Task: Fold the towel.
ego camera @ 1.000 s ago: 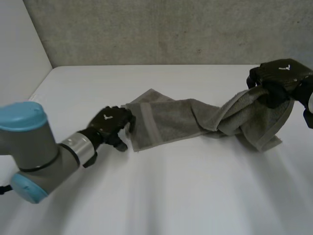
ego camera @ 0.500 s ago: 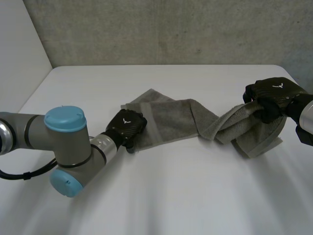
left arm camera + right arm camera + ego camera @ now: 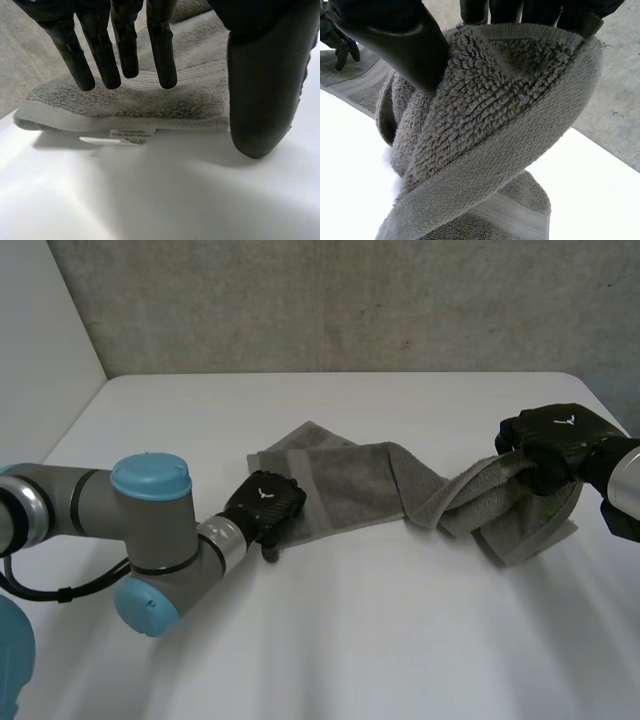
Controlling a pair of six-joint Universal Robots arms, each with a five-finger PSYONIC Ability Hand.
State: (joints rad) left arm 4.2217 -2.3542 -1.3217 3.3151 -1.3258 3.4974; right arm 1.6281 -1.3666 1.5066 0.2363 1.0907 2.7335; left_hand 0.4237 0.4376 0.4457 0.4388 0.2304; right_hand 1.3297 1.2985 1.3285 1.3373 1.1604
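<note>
In the head view: grey towel (image 3: 345,480) stretched in a long strip across the white table (image 3: 360,640), flat at the end on the robot's left, rumpled in the middle, bunched and raised off the surface at the end on its right. Left hand (image 3: 266,506) set down at the near corner of the flat end, left arm (image 3: 150,525) bent low over the table beside it. Right hand (image 3: 552,438) closed round the bunched end, cloth hanging from it in a loop down to the table. In the left wrist view: left hand (image 3: 265,75) spread wide and holding nothing, fingers (image 3: 100,55) straight and pointing down over the towel (image 3: 150,100) along its hemmed edge, thumb well apart from them just past that edge, above bare table (image 3: 175,200); impossible to tell whether the fingertips touch the cloth. Small white label (image 3: 117,138) sticking out from under the hem, flat on the table. In the right wrist view: right hand (image 3: 395,35) clamped on the towel (image 3: 490,130), a thick fold of terry and hem pinched between the thumb and the fingers (image 3: 540,10), the rest of the cloth curling down beneath it to the table (image 3: 350,165). Left hand (image 3: 340,42) small at the towel's far end.
</note>
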